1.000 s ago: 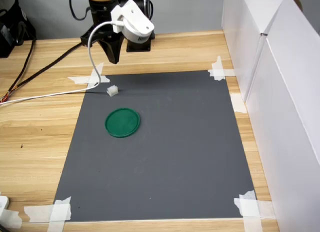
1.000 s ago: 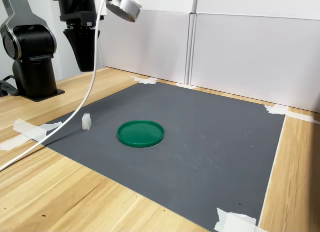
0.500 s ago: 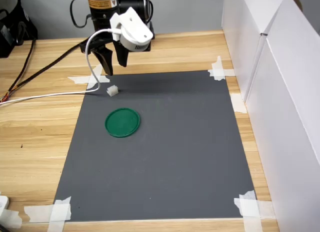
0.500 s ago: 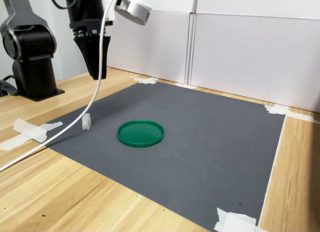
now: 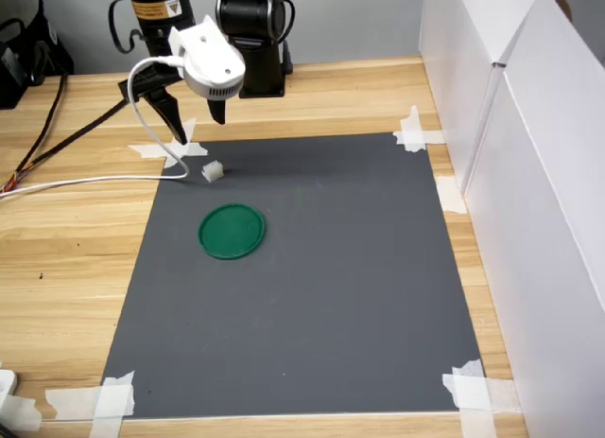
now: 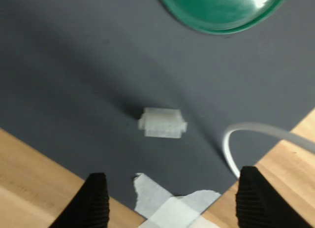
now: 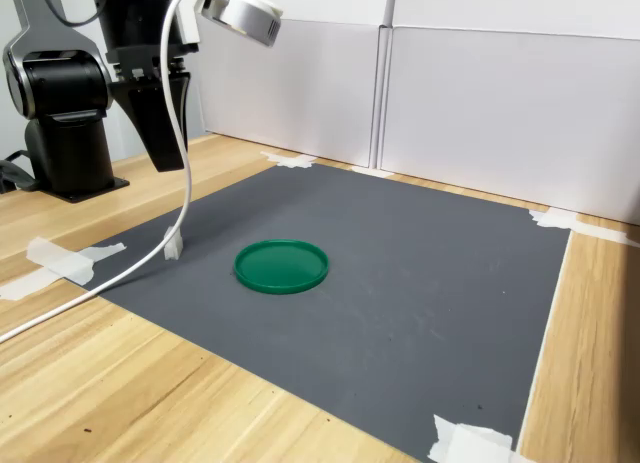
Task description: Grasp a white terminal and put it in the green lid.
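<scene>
One white terminal (image 5: 212, 171), one green lid (image 5: 232, 232), one grey mat (image 5: 321, 296).

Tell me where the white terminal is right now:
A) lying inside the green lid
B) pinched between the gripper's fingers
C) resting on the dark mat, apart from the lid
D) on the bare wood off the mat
C: in the wrist view the white terminal sits alone on the dark mat, clear of the green lid, and the open gripper has nothing between its fingertips.

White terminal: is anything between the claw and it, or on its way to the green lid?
A white cable hangs right beside the white terminal, near the open claw. Bare mat lies between terminal and green lid.
</scene>
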`<action>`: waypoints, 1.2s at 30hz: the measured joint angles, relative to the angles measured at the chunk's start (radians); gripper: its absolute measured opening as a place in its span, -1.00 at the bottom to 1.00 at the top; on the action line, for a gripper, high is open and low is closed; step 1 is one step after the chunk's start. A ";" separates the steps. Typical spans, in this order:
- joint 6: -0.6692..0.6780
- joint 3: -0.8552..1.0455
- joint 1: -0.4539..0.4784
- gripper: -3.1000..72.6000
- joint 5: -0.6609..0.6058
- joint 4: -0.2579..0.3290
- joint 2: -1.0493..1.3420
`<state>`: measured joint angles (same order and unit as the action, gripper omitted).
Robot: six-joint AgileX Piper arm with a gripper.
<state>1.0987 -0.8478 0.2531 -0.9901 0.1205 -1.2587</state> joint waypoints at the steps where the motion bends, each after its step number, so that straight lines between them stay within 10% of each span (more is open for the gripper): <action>1: 0.003 0.002 0.001 0.77 -0.004 0.005 -0.002; 36: -0.033 0.073 0.001 0.76 0.174 -0.059 -0.230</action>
<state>1.0655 -0.7746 0.2540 -0.8163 0.0611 -1.4886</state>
